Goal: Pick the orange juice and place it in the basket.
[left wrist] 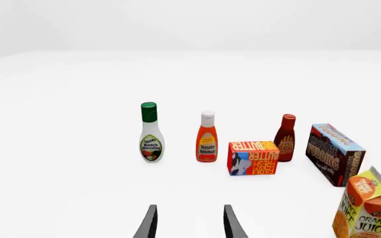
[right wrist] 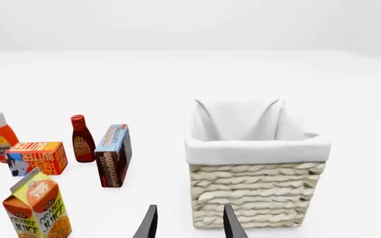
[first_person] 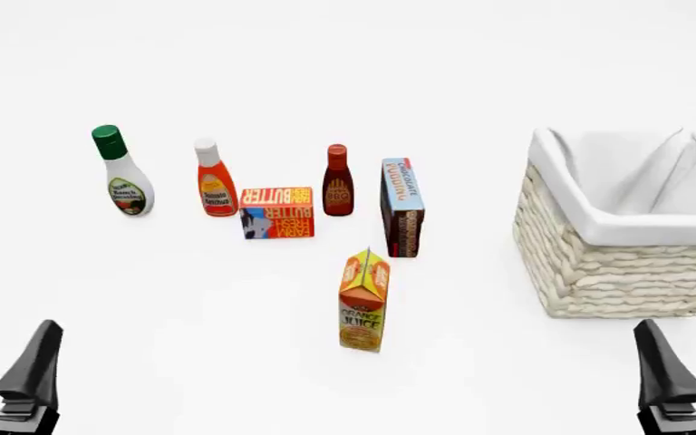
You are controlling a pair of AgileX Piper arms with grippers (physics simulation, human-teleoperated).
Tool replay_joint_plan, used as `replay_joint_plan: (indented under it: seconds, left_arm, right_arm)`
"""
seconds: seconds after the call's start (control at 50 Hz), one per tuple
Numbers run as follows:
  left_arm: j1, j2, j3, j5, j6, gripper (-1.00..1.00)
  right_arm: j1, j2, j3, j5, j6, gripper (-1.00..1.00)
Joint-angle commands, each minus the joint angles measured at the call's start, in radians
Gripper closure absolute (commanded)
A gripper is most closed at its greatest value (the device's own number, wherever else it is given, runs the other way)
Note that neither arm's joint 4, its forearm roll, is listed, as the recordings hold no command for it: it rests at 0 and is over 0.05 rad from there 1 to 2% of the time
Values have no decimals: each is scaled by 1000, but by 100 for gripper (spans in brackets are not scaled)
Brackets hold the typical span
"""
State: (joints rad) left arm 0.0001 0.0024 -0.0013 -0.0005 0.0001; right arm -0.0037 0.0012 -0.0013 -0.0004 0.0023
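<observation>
The orange juice is a small orange and yellow gable-topped carton standing upright near the table's middle; it also shows in the left wrist view and the right wrist view. The basket, cream woven wicker with a white cloth lining, stands at the right. My left gripper is open at the near left, well short of the carton. My right gripper is open at the near right, just in front of the basket. Both hold nothing.
Behind the carton stand a ranch dressing bottle, a ketchup bottle, a flat BUTTER box, a dark red sauce bottle and a brown-and-blue pudding box.
</observation>
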Motion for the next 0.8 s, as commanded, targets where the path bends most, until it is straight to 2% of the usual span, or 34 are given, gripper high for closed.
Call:
replay_joint_plan:
  seconds: [0.02, 0.36, 0.44, 0.62, 0.8]
  left_arm:
    - [0, 3, -1, -1, 0, -100]
    - [0, 2, 0, 0, 2, -100]
    - [0, 1, 0, 0, 2, -100]
    - [0, 1, 0, 0, 2, -100]
    - [0, 1, 0, 0, 2, -100]
  right_arm:
    - [-17, 1, -3, -1, 11, -100]
    - [-28, 0, -4, 0, -10, -100]
    - [-28, -1, -3, -10, 12, -100]
    - [-36, -1, -2, -20, 18, -100]
    - [-49, 2, -23, 13, 17, -100]
